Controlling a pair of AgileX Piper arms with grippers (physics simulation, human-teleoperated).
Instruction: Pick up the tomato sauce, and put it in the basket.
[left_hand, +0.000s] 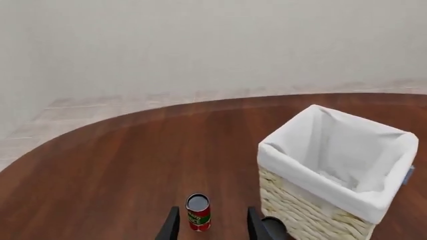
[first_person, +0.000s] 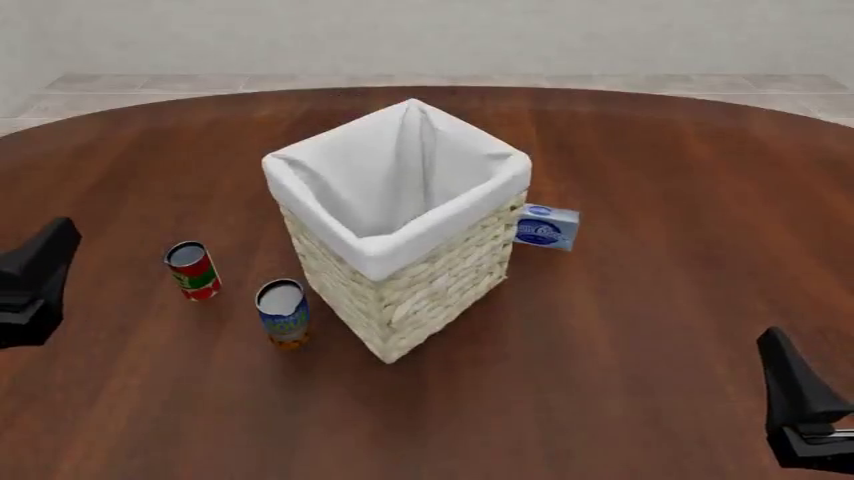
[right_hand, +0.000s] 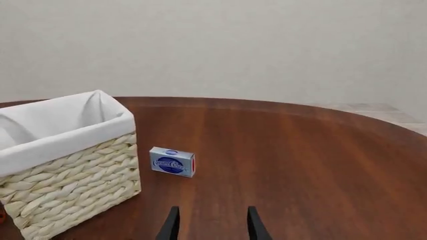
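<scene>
So nearest in, the left gripper (left_hand: 211, 227) sits with its fingers spread apart and nothing between them yet, lined up so the tomato sauce (left_hand: 198, 212) stands just ahead in the gap line, not touching either finger as far as I can tell. The right gripper (right_hand: 211, 225) is also parted and empty, hovering over bare table (first_person: 641, 340) on the other side. In the front view the tomato sauce (first_person: 194, 270) stands upright on the left side of the table, near the blue-labelled can (first_person: 283, 313) but clear of it, and both are short of the basket (first_person: 400, 235), which towers over them. My guess on handling: it's a small rigid metal can, so it won't squash, but the smooth round label side is probably a bit slippery, and it's light enough to tip if a finger clips it. I'd grab it around the middle of the red label, fingers square on opposite sides. Further back, a little blue and white box (first_person: 546, 227) sits right beside the basket's far right wall.
</scene>
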